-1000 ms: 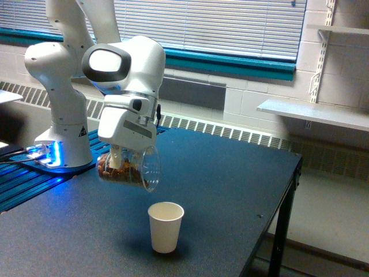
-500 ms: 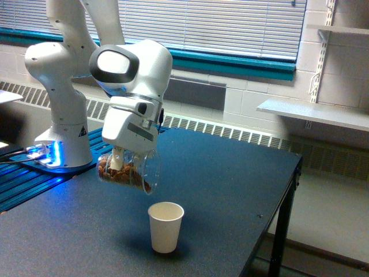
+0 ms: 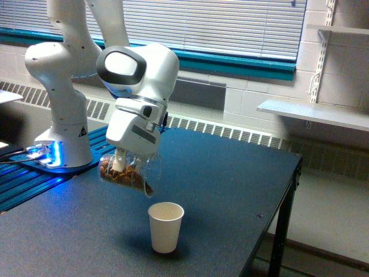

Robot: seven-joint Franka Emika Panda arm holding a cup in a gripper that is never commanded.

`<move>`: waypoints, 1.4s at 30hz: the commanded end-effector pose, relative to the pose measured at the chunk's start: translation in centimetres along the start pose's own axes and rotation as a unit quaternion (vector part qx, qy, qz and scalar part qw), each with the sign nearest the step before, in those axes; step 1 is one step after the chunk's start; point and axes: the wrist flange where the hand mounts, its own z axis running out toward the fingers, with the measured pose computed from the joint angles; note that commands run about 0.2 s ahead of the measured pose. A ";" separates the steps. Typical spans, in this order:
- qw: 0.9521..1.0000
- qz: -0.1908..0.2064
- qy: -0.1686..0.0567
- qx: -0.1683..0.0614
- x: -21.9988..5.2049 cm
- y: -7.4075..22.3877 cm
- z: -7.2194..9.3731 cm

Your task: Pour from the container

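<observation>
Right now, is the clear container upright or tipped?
Tipped: the container lies near sideways in the gripper, mouth angled down toward the paper cup.

Surface finishes noted

My gripper point(image 3: 128, 163) shell is glossy white plastic; the container point(image 3: 129, 173) clear smooth plastic; the cup point(image 3: 165, 227) matt white paper; the table point(image 3: 230, 184) dark, matt.

Glossy white arm point(image 3: 138, 75), black-ringed joint
</observation>
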 end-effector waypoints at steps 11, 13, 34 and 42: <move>1.000 -0.001 -0.006 -0.027 0.7 -1.1 -0.1; 1.000 0.000 -0.007 -0.031 0.7 -1.2 -0.1; 0.999 -0.017 -0.010 -0.051 1.2 -2.0 -0.3; 0.998 -0.024 -0.017 -0.061 0.9 -2.1 -0.2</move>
